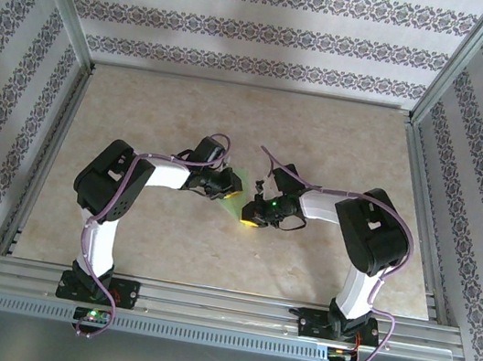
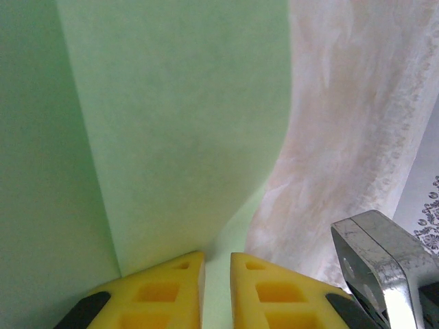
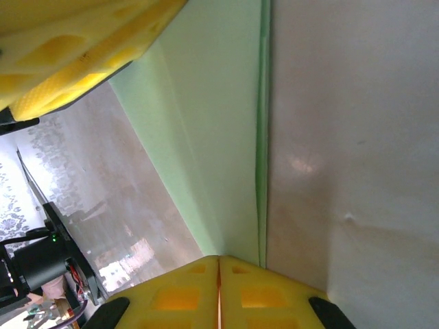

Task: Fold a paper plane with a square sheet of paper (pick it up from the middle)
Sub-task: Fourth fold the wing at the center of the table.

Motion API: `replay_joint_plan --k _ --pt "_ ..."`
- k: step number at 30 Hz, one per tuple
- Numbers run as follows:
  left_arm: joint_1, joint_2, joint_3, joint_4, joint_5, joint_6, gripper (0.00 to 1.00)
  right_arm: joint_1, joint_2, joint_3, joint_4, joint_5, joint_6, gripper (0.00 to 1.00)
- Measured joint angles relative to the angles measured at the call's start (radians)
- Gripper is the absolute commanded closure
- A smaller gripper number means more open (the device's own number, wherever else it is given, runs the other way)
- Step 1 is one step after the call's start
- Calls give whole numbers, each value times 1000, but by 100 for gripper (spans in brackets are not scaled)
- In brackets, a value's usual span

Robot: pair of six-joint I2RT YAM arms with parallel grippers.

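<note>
At the centre of the top view we see the light green sheet of paper (image 1: 237, 196), creased lengthwise, between both grippers over the beige marbled tabletop (image 1: 341, 142). The left gripper (image 2: 217, 291) keeps its fingers slightly apart over the sheet. The right gripper (image 3: 219, 291) presses its fingers together on the sheet's end. In the right wrist view the sheet runs from bottom centre to the top edge. Both arms bend elbows outward, forearms turned inward.
</note>
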Motion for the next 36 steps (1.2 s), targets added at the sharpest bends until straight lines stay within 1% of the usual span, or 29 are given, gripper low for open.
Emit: replay_joint_plan --k 8,10,21,28,33,36 --pt "1 1 7 -18 -8 0 83 13 -4 4 -11 23 -1 92" --pt "1 1 7 -21 -8 0 84 19 -9 3 -11 30 -1 92" --pt "1 3 13 -40 -7 0 85 39 -77 -72 -12 62 8 92" --pt "1 5 18 -46 -3 0 85 46 -87 -71 -28 79 3 91" --pt "1 6 19 -49 -3 0 85 52 -163 -64 -126 92 -16 90" --pt "1 6 20 -50 -1 0 85 52 -227 -15 -148 114 -35 90"
